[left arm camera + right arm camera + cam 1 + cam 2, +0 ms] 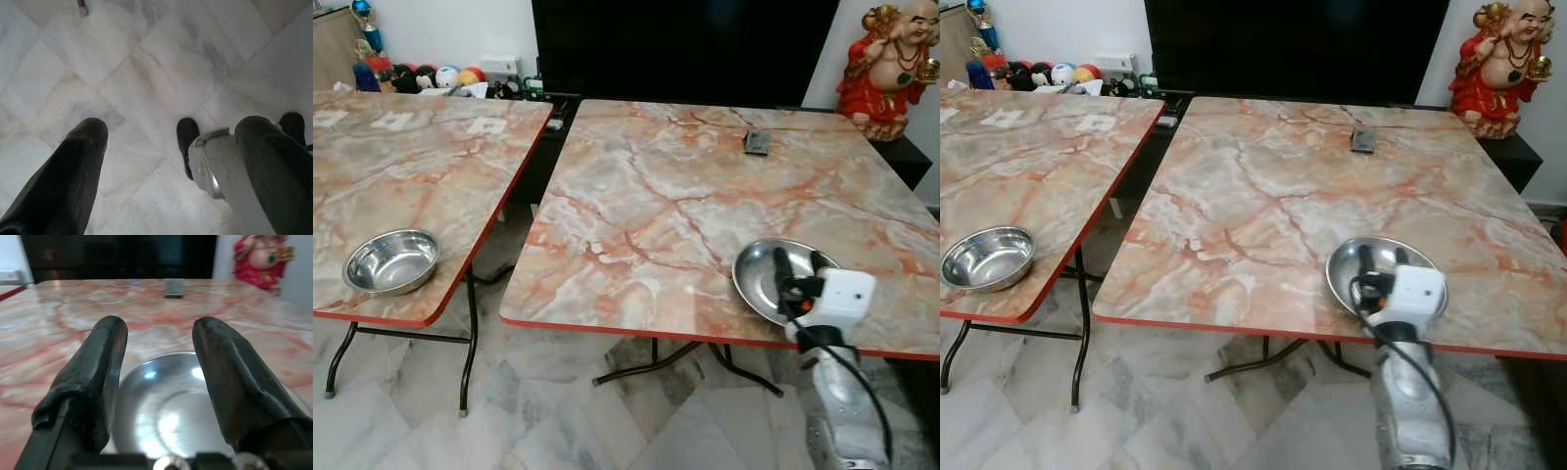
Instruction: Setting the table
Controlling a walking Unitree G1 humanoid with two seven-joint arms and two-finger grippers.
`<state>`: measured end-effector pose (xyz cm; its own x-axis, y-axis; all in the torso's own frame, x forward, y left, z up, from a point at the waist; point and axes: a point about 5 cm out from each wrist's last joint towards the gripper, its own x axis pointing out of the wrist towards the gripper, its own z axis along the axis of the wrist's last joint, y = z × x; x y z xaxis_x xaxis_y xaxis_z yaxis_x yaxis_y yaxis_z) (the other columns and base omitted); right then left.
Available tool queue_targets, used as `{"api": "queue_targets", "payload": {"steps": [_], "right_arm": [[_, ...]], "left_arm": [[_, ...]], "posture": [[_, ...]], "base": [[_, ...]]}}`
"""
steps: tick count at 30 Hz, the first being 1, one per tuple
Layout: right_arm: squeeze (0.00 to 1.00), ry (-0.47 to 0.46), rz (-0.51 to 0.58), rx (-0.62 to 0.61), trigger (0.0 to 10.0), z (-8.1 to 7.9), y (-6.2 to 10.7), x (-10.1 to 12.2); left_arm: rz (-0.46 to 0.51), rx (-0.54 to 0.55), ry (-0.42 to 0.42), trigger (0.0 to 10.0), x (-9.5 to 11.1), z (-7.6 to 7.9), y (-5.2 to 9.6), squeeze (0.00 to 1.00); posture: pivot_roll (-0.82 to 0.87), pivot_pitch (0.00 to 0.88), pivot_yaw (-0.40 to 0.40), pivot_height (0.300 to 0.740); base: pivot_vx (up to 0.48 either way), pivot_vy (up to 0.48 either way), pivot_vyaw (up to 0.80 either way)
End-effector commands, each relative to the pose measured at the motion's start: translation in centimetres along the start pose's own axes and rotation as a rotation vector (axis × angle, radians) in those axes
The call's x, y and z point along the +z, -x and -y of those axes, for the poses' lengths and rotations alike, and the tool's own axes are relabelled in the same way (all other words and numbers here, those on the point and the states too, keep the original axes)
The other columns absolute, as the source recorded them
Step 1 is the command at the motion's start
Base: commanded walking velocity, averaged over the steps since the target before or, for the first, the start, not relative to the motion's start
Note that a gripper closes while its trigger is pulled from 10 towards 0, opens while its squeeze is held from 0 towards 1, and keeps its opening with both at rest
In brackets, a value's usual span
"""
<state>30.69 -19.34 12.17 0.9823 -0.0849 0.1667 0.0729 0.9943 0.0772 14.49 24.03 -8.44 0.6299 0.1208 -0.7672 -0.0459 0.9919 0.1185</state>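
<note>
- Two marble-patterned counters side by side, a gap between them: right counter [705,186] and left counter [401,166].
- One steel bowl [759,279] resting on the right counter near its front edge; looks set down already, upright and empty.
- Right tool [798,272] just above that bowl's near rim, black fingers [98,377] spread well apart, gripping nothing; seen from the right wrist, the bowl's hollow lies between and below them. Contact with the rim hard to tell.
- Second steel bowl [391,260] sitting on the left counter near its front edge, well apart from the first, upright and empty.
- Left tool [166,161] hanging idle over the marble floor [146,73], fingers wide apart, empty.
- Small dark flat object [758,143] lying far back on the right counter; nature unclear, not obviously tableware.
- Red and gold figurine [886,64] on a dark stand beyond the right counter's far corner; toys and clutter behind the left counter.
- Judged progress: early. One bowl seemingly placed on the right counter; the other probably yet to be fetched, or perhaps placed too. No plates, cups or cutlery anywhere on either counter.
- Likely left: freeing the right tool from the bowl, then bringing further pieces.
</note>
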Motion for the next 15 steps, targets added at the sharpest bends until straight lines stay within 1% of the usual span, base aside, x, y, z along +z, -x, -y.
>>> {"api": "queue_targets", "payload": {"steps": [1, 3, 4, 12, 15], "right_arm": [[0.00, -0.001, -0.003, 0.013, 10.0, -0.12, 0.20, -0.28], [0.00, -0.006, -0.002, 0.019, 10.0, -0.21, 0.21, -0.32], [0.00, -0.007, -0.008, 0.018, 10.0, -0.19, 0.20, -0.46], [0.00, -0.014, -0.009, 0.015, 10.0, -0.32, 0.00, -0.46], [0.00, -0.028, -0.009, 0.010, 10.0, -0.79, -0.11, -0.53]], "left_arm": [[-0.017, 0.010, 0.004, 10.0, -0.41, -0.10, 0.12, 0.00], [-0.017, 0.012, 0.006, 10.0, -0.39, -0.12, 0.11, 0.00], [-0.017, 0.012, 0.005, 10.0, -0.42, -0.12, 0.12, 0.00], [-0.011, 0.009, 0.001, 10.0, -0.31, -0.06, 0.10, 0.00], [0.001, 0.007, 0.005, 10.0, -0.10, 0.04, 0.04, 0.00]], "posture": [[-0.01, 0.000, -0.025, 0.740], [0.00, 0.000, -0.026, 0.740], [0.00, 0.000, -0.027, 0.740], [0.01, 0.000, -0.027, 0.740], [0.01, 0.000, -0.027, 0.740]], "base": [[0.000, 0.000, 0.00], [0.000, 0.000, 0.00], [0.000, 0.390, 0.00], [0.000, 0.480, 0.00], [0.000, 0.480, 0.00]]}}
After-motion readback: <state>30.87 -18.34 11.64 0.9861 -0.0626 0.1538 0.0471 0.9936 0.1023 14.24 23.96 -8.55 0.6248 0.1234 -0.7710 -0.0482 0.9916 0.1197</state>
